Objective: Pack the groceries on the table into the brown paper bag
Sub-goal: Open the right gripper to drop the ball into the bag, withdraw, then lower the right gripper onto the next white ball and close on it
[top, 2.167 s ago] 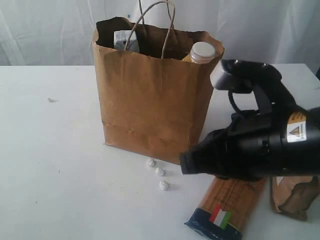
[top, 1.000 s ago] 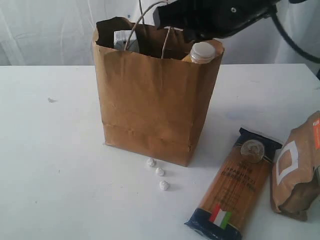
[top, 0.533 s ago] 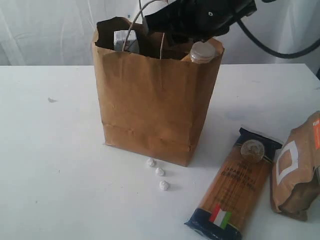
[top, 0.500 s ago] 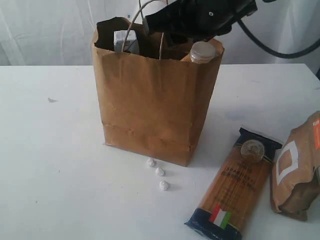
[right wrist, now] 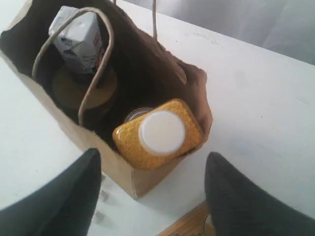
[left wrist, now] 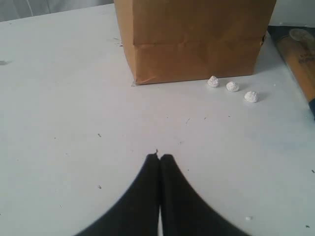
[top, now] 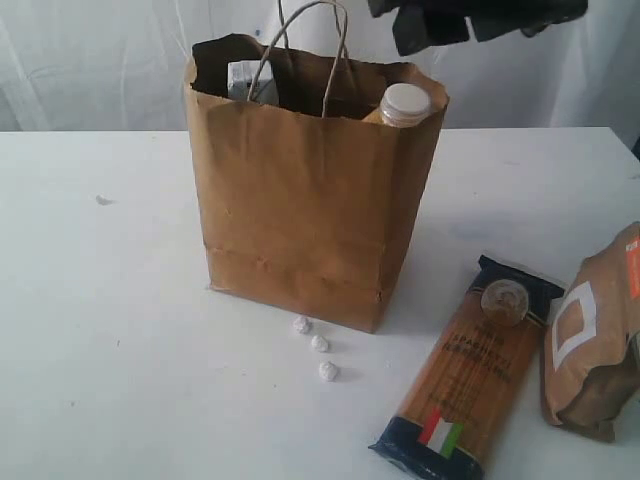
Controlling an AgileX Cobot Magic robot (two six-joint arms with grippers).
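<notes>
The brown paper bag (top: 310, 200) stands upright mid-table. Inside it, the right wrist view shows the white-capped yellow grain bottle (right wrist: 157, 132), the white-blue carton (right wrist: 78, 39), the gold-lidded jar (right wrist: 83, 88) and a sliver of the can's top (right wrist: 135, 114). My right gripper (right wrist: 152, 155) hangs open and empty above the bag's mouth, at the top edge of the exterior view (top: 430, 30). The dark-blue spaghetti pack (top: 465, 370) and the brown pouch (top: 590, 340) lie on the table to the bag's right. My left gripper (left wrist: 160, 157) is shut, low over bare table in front of the bag (left wrist: 197, 39).
Three small white pebble-like bits (top: 318, 345) lie by the bag's front corner, also in the left wrist view (left wrist: 231, 87). A tiny speck (top: 102, 200) sits on the white table (top: 100, 350) at the left. The bag's loop handles (top: 300, 50) stick up.
My right arm went from low beside the spaghetti pack to the bag's mouth, then rose up and to the right. The groceries on the table have not moved.
</notes>
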